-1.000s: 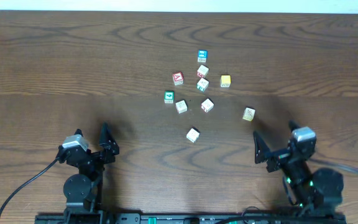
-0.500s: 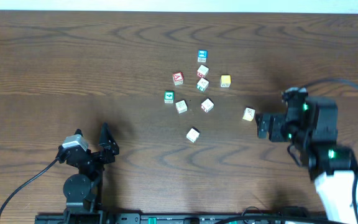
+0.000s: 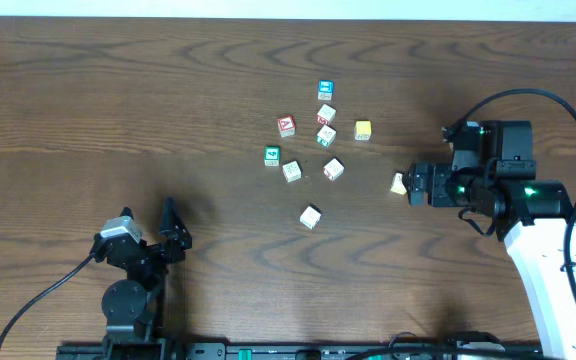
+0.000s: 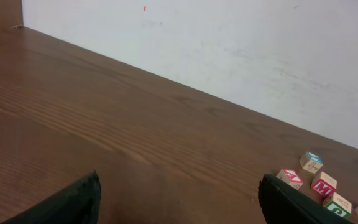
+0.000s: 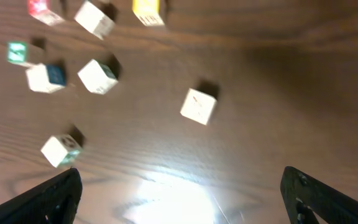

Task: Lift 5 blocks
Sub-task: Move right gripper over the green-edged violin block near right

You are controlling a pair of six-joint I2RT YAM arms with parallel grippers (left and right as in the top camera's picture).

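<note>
Small wooden blocks lie scattered mid-table: a yellow block (image 3: 363,130) and several cream-faced ones, among them a lone block (image 3: 311,217) nearest the front and a pale block (image 3: 398,183) at the cluster's right. My right gripper (image 3: 415,186) hovers beside that pale block, open, partly covering it from above. In the right wrist view the pale block (image 5: 198,106) lies ahead of the open right gripper (image 5: 182,193), apart from both fingers. My left gripper (image 3: 173,235) rests open at the front left, nothing between the fingers (image 4: 73,199).
Red-faced (image 3: 286,125), green-faced (image 3: 272,156) and blue-faced (image 3: 325,91) cubes sit among the cream ones. The right arm's cable (image 3: 568,120) loops over the table's right side. A white wall (image 4: 229,43) bounds the far edge.
The right arm has risen from its rest at the front right and swung out left and forward, its open gripper now by the rightmost block. The left arm has not moved.
</note>
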